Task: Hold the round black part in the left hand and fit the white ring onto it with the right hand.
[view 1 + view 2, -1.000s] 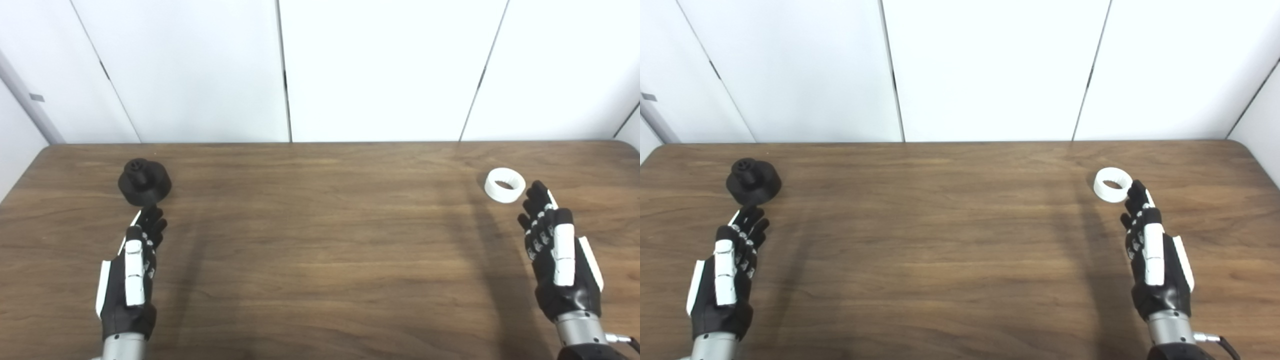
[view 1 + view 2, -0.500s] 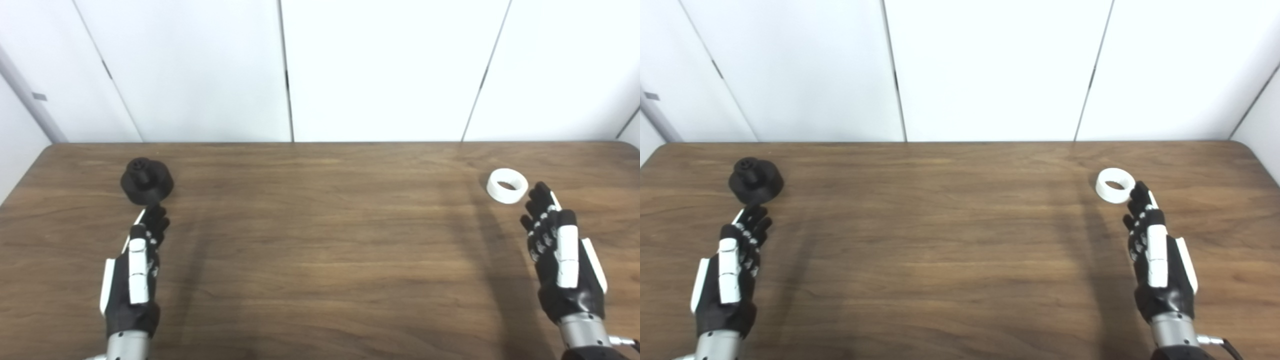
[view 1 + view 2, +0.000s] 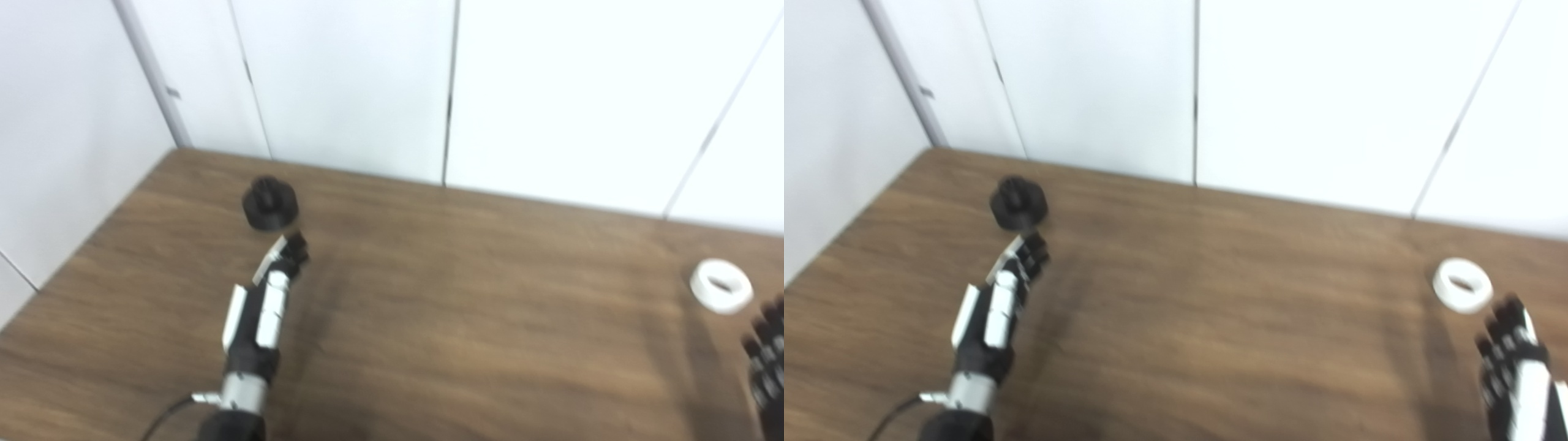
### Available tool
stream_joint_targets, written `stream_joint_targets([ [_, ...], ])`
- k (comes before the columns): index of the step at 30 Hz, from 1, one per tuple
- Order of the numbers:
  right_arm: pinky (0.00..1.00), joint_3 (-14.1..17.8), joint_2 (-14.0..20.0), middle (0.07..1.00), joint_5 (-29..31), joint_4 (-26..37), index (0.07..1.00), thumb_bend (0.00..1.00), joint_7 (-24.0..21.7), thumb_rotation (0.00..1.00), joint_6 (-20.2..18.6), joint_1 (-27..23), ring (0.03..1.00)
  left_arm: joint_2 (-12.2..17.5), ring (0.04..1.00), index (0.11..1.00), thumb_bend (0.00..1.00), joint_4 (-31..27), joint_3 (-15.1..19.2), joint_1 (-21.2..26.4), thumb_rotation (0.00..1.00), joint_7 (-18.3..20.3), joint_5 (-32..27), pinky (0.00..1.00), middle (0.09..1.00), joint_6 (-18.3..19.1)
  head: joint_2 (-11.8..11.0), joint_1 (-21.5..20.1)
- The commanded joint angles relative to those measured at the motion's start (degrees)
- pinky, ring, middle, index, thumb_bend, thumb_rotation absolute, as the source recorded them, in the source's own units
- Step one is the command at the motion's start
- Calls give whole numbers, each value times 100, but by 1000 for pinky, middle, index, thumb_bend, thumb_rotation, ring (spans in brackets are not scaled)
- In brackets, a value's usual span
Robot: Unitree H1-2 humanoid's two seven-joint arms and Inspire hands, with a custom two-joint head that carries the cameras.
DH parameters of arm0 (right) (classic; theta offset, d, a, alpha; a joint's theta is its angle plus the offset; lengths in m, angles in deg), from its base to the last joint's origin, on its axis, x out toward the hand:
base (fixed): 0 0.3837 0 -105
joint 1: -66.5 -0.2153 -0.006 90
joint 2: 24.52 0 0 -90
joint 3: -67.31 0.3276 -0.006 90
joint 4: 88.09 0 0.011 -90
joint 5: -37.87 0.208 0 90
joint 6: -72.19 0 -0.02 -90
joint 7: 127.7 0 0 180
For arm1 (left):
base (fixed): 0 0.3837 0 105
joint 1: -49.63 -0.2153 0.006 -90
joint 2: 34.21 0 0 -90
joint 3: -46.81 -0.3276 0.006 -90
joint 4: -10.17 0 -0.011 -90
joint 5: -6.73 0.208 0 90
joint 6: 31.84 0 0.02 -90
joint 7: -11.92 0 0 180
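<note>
The round black part (image 3: 270, 203) stands on the wooden table (image 3: 465, 294) near its far left corner. My left hand (image 3: 263, 300) lies just short of it, fingers stretched toward it and apart, holding nothing. The white ring (image 3: 1462, 285) lies flat at the right side of the table. My right hand (image 3: 1516, 370) sits a little nearer than the ring at the picture's lower right, open and empty, partly cut off by the frame edge. Both views are blurred.
White wall panels (image 3: 551, 92) run behind the table's far edge and along its left side. A cable (image 3: 894, 410) trails from my left wrist.
The whole picture has swung left and tilted, so the camera has moved. Relative to the table, both hands and both parts stand about where they were.
</note>
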Motion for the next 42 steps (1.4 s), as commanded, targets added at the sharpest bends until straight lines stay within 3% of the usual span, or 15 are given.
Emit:
stream_joint_targets([
  [1, 1000, -14, 181, 970, 41, 16, 968, 592, -93, 1000, 330, 418, 972, -187, 900, 905, 557, -23, -51, -405, 927, -70, 67, 965, 913, -284, -10, 12],
  [5, 963, -4, 185, 952, 80, -117, 944, 560, -152, 1000, 505, 398, 950, -151, 903, 911, 563, 117, -122, -397, 935, -76, 150, 953, 918, -448, -121, 24],
  [8, 898, -7, 182, 929, 92, -237, 922, 566, -164, 1000, 619, 376, 922, -164, 907, 915, 527, 206, -162, -390, 962, -107, 213, 943, 922, -528, -326, 88],
  [14, 833, 13, 192, 892, 121, -382, 890, 544, -159, 1000, 687, 331, 876, -204, 912, 918, 490, 320, -219, -386, 977, -161, 272, 946, 923, -621, -436, 291],
  [21, 795, 48, 261, 871, 149, -565, 871, 526, -215, 1000, 828, 274, 849, -229, 898, 907, 445, 410, -305, -361, 962, -267, 379, 915, 910, -772, -451, 406],
  [29, 786, 41, 281, 870, 167, -547, 861, 532, -238, 1000, 752, 275, 866, -235, 904, 908, 403, 422, -353, -357, 949, -370, 522, 948, 911, -792, -419, 364],
  [39, 726, 42, 262, 848, 152, -515, 846, 501, -211, 1000, 730, 266, 826, -194, 907, 919, 475, 461, -392, -366, 892, -410, 689, 971, 917, -771, -407, 372],
  [42, 708, 43, 262, 843, 169, -508, 843, 501, -214, 1000, 714, 263, 819, -218, 915, 924, 512, 433, -360, -345, 860, -370, 493, 968, 921, -681, -413, 403],
])
